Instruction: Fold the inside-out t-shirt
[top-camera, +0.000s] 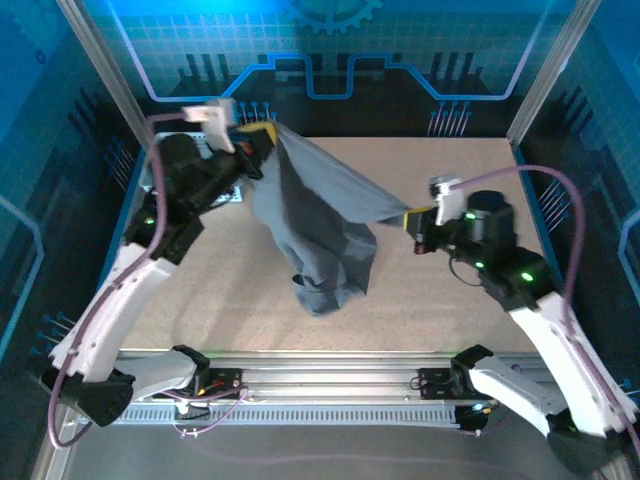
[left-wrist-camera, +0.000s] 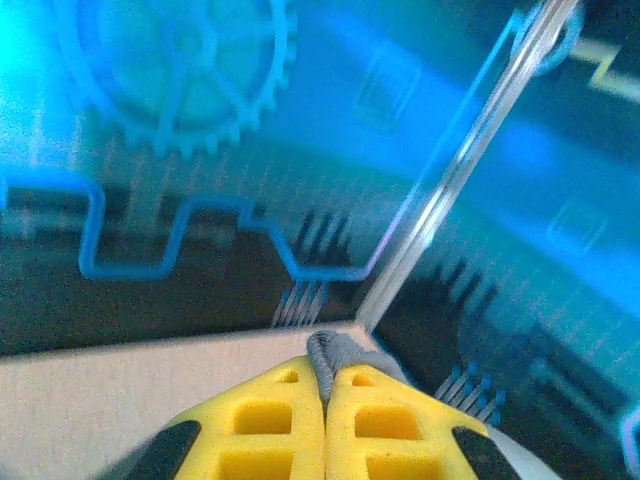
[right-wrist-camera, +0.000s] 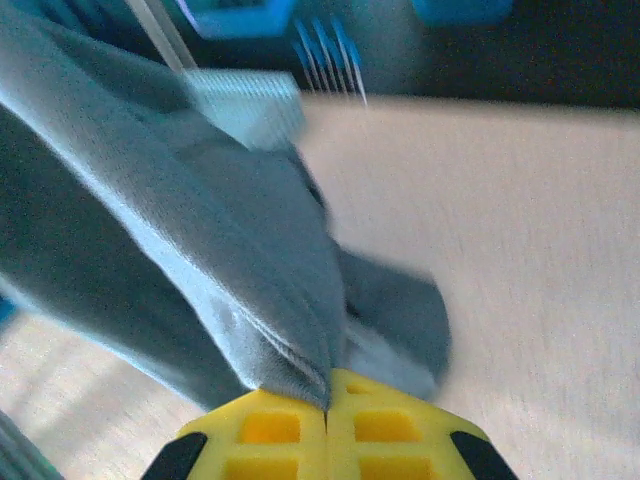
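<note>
Left gripper (top-camera: 262, 135): is holding high at the far left of the table (top-camera: 470, 180); in the left wrist view its yellow fingers (left-wrist-camera: 270, 425) are pressing together on a thin ridge of grey cloth, with only a little fabric showing past the tips.
Right gripper (top-camera: 410, 218): is holding at mid-right, lower than the left one; in the right wrist view its jaws are clamping a gathered edge of the same cloth.
Inside-out t-shirt (top-camera: 320, 225): is hanging between the two grippers, taut along its upper edge, while the bulk is sagging in a bunched drape toward the middle of the table. Whether the lowest folds are touching the surface cannot be told.
Held points: which part of the garment each gripper is pinching cannot be told.
Step in hand (judged): the arms are spreading the shirt in the air before laying it flat for folding.
Risk, slip: the left pinch is looking shallow, so further pulling apart may be drawing the cloth out of it and dropping that side.
Risk, crumpling: the lower part is hanging twisted, so lowering now may be setting it down in a heap rather than flat.
Risk, uneven lay: the grippers are standing at unequal heights, which may be skewing the shirt on the table.
</note>
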